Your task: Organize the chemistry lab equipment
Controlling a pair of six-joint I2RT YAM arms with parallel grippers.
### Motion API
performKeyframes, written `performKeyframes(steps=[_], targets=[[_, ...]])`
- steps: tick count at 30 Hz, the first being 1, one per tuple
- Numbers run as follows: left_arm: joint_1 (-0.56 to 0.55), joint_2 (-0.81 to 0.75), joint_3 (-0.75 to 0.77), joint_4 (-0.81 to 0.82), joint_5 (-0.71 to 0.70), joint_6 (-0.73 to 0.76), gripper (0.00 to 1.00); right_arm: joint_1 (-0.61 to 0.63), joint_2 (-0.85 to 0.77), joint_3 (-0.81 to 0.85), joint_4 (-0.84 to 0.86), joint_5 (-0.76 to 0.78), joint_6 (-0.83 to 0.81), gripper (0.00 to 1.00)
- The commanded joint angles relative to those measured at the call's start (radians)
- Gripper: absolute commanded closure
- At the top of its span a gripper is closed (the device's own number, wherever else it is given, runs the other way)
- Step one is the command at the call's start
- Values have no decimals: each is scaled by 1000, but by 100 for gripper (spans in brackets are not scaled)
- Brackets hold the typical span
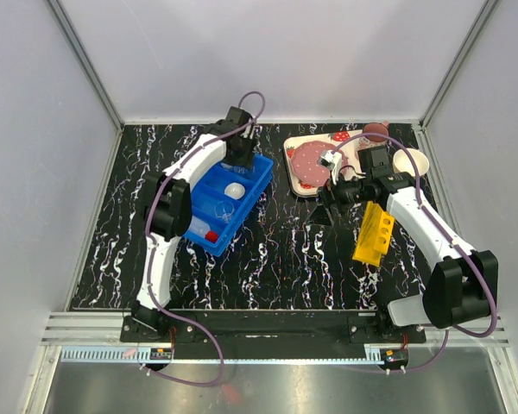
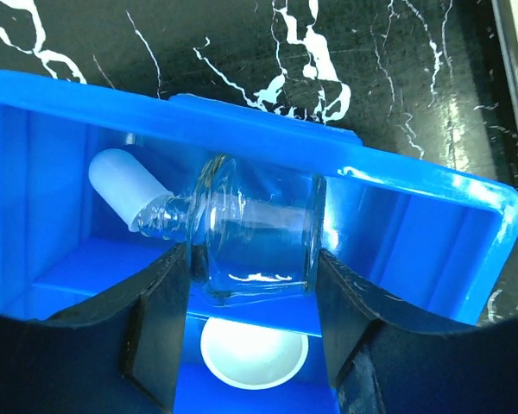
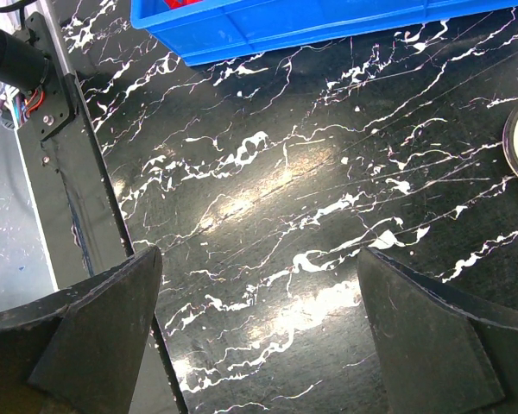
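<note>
From above, the left gripper is down in the far end of the blue bin, with the tiny white dish just nearer. The right gripper hangs beside the yellow rack.

At the left wrist, a small clear glass flask lies sideways between the half-closed fingers, which touch both its sides.

At the right wrist, the jaws are spread wide over the black marbled table and hold nothing.
</note>
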Motion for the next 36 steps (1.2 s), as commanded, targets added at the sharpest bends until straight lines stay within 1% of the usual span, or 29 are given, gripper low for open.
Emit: performKeyframes(steps=[1, 2, 3, 4, 10, 13, 20, 25, 30, 31, 33, 34, 36], targets=[[-63, -19, 52, 6, -250, 142, 71, -7, -19, -6, 24, -39, -18, 0], [-84, -13, 54, 6, -284, 150, 71, -9, -19, -8, 23, -39, -17, 0], [-95, -10, 54, 6, -316, 197, 72, -9, -19, -8, 23, -37, -18, 0], [-106, -7, 54, 8, -378, 211, 73, -9, -17, -8, 23, -39, -18, 0], [-159, 18, 46, 29, -538, 274, 76, -12, -19, -8, 21, -41, -20, 0], [-173, 29, 44, 41, -564, 290, 76, -13, -19, -6, 21, -42, -18, 0], [-187, 55, 29, 66, -664, 336, 82, -21, -26, -6, 21, -45, -18, 0], [-195, 59, 9, 83, -683, 353, 81, -22, -26, -6, 21, -48, -18, 0], [-210, 76, 11, 84, -663, 366, 73, -28, -32, -6, 21, -51, -15, 0], [-215, 78, 8, 84, -652, 366, 69, -28, -34, -6, 21, -53, -15, 0], [-216, 79, 6, 83, -638, 366, 65, -33, -35, -6, 20, -54, -15, 0], [-219, 78, 3, 81, -623, 365, 60, -33, -35, -6, 21, -56, -15, 0], [-219, 76, 0, 77, -611, 359, 54, -38, -38, -5, 20, -59, -15, 0]])
